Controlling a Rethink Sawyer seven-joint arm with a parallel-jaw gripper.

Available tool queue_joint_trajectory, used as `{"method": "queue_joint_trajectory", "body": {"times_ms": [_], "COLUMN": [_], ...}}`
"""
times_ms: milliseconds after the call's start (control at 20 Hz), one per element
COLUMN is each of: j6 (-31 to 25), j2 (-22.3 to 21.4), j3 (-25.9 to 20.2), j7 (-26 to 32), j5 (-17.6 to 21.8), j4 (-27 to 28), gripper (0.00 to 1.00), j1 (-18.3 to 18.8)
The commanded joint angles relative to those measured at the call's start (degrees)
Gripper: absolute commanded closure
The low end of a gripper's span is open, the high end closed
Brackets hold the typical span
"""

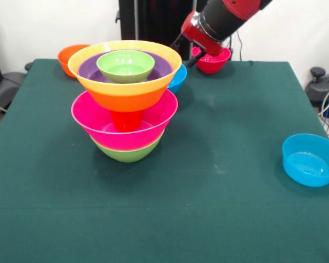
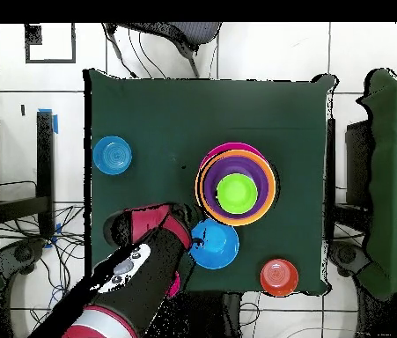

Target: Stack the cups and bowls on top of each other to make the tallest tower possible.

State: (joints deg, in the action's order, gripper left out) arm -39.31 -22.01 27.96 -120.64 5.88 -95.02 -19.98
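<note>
Six pieces form the tower (image 1: pixel 125 104) at the table's left middle. Whether the gripper (image 1: pixel 193 57), just behind it by the blue bowl, holds anything, I cannot tell. Next likely: fetch a loose bowl and centre it on top.

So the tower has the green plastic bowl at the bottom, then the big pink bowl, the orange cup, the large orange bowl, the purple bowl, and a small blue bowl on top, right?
Not quite: the top piece is a small green plastic bowl, not blue. The front view shows it sitting in the purple bowl; the rest of the tower is as you said.
</note>
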Motion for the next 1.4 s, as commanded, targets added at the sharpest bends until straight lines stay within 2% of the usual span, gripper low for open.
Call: {"method": "queue_joint_trajectory", "body": {"times_ms": [50, 250, 850, 1400], "j6": [7.21, 9.58, 11.07, 11.57], "j2": [4.51, 6.40, 10.60, 12.06], "j3": [-3.91, -4.10, -3.65, -4.10], "j7": [-12.80, -13.23, -14.82, -16.16], "j5": [-0.83, -1.22, -2.14, -3.63], "j4": [-3.56, -3.43, -0.64, -0.07], "gripper": [0.00, 0.00, 0.00, 0.00], "j1": [-1.60, -1.40, -1.57, -2.66]}}
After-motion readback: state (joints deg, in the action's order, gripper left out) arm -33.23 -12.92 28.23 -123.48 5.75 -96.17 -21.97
